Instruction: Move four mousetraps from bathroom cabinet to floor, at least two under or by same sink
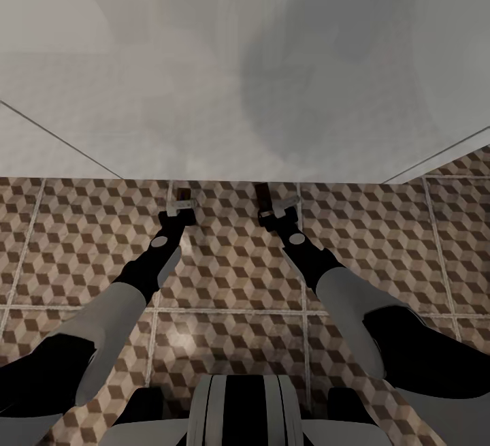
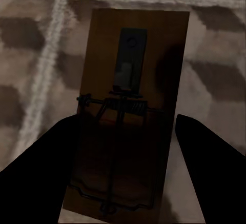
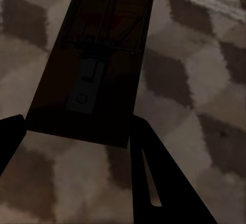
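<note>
Reaching both arms low over the bathroom floor (image 1: 231,276), you are working at the edge of a white overhanging surface (image 1: 204,92).
- Left gripper (image 1: 178,209): jaws apart, holding a mousetrap (image 2: 130,114) above the tiles.
- Right gripper (image 1: 279,209): jaws apart — second mousetrap (image 3: 95,60) held between them.
Open tile is lying behind both arms.

brown mousetrap (image 2: 128,116), floor (image 1: 231,282) — brown-beige cubes
</note>
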{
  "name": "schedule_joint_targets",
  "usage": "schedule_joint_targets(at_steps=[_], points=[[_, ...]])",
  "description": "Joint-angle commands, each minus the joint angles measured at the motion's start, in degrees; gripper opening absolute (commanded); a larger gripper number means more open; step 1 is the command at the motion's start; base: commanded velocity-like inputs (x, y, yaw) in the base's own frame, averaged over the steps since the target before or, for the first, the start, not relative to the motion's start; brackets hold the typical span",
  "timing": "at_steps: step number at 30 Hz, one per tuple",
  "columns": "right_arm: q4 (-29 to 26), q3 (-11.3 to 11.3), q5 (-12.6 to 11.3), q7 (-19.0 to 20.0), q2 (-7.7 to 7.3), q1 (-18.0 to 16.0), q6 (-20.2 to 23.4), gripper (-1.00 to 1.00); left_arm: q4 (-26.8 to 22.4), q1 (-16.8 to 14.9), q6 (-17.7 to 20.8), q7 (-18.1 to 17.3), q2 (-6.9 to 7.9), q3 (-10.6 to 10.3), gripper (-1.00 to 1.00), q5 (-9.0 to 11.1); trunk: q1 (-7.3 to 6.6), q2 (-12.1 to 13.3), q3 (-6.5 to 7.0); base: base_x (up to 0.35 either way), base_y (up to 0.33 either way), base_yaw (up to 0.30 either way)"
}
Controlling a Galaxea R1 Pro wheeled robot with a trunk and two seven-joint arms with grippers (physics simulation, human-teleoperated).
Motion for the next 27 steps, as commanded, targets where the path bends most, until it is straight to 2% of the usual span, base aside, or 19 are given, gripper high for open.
schedule_joint_targets(at_steps=[1, 9, 27], points=[[0.09, 0.21, 0.36, -0.34, 0.00, -0.04, -0.11, -1.00, 0.08, -0.05, -0.05, 0.46, 0.04, -0.47, -1.00, 0.56, -0.01, -0.01, -0.02, 0.000, 0.000, 0.000], [0.17, 0.23, 0.33, -0.23, 0.00, 0.05, -0.53, -1.00, 0.53, -0.20, 1.71, 0.51, -0.03, -0.44, -1.00, 0.14, -0.01, -0.01, -0.02, 0.000, 0.000, 0.000], [0.18, 0.23, 0.37, -0.08, 0.00, 0.97, -0.62, -1.00, 0.14, -0.24, 1.80, 0.58, 0.03, -0.44, -1.00, -0.17, -0.01, -0.01, -0.02, 0.000, 0.000, 0.000]])
